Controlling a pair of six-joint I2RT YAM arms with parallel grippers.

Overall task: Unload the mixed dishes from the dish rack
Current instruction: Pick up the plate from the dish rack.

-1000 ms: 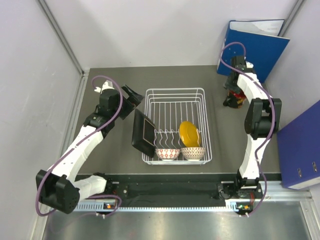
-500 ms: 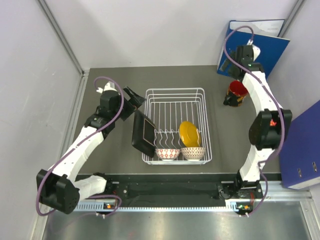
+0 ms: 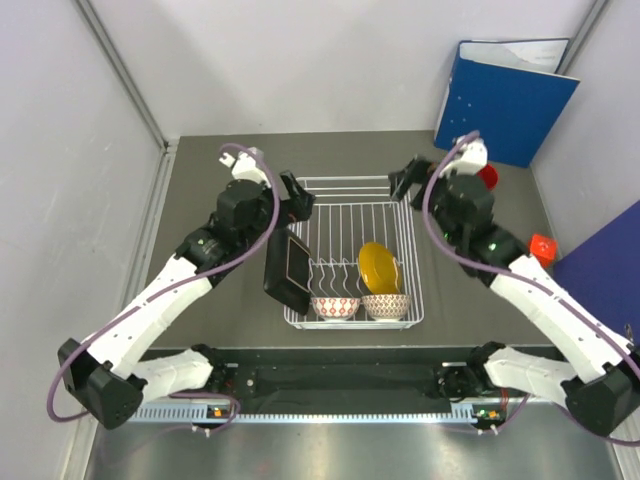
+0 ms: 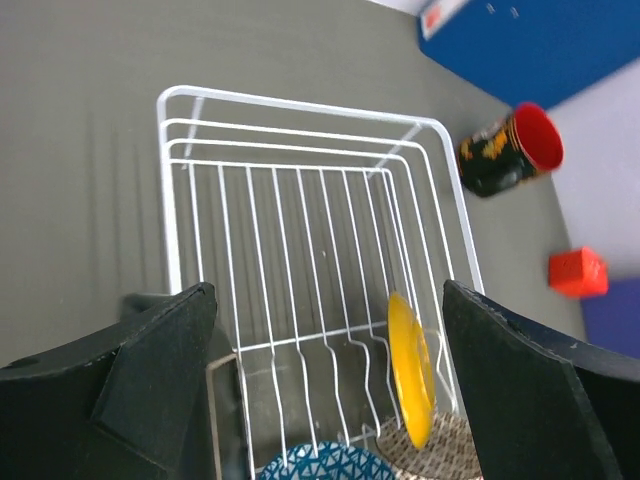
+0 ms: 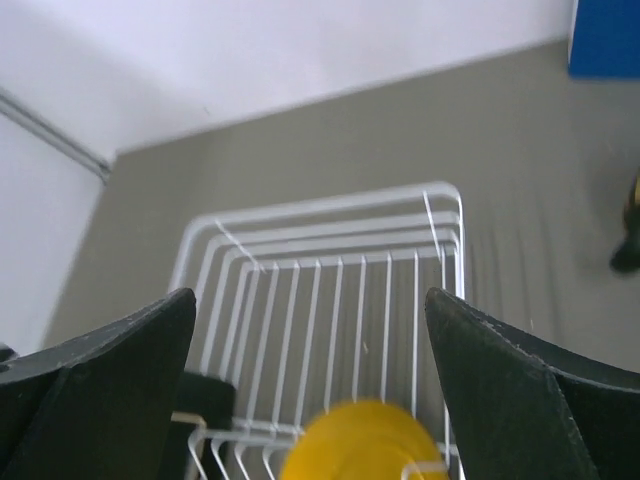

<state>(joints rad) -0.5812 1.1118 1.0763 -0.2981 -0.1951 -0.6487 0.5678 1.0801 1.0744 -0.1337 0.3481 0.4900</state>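
Observation:
The white wire dish rack (image 3: 349, 181) stands mid-table. In it a black square plate (image 3: 288, 268) leans at the left side, and a yellow plate (image 3: 379, 267) stands among the prongs. Two patterned bowls (image 3: 335, 307) (image 3: 386, 305) sit at its near end. The red mug (image 3: 487, 177) is on the table right of the rack, partly hidden by my right arm. My left gripper (image 3: 299, 201) is open and empty over the rack's far left corner. My right gripper (image 3: 407, 181) is open and empty over its far right corner. The left wrist view shows the rack (image 4: 300, 104), yellow plate (image 4: 410, 365) and mug (image 4: 510, 150).
A small red cube (image 3: 541, 246) lies on the table at the right. A blue binder (image 3: 505, 95) stands at the back right, and another (image 3: 600, 300) leans along the right edge. Grey walls close in the left and back.
My right arm has left the mug on the table by the binder and swung left to the rack's far right corner. My left arm has moved right, up to the rack.

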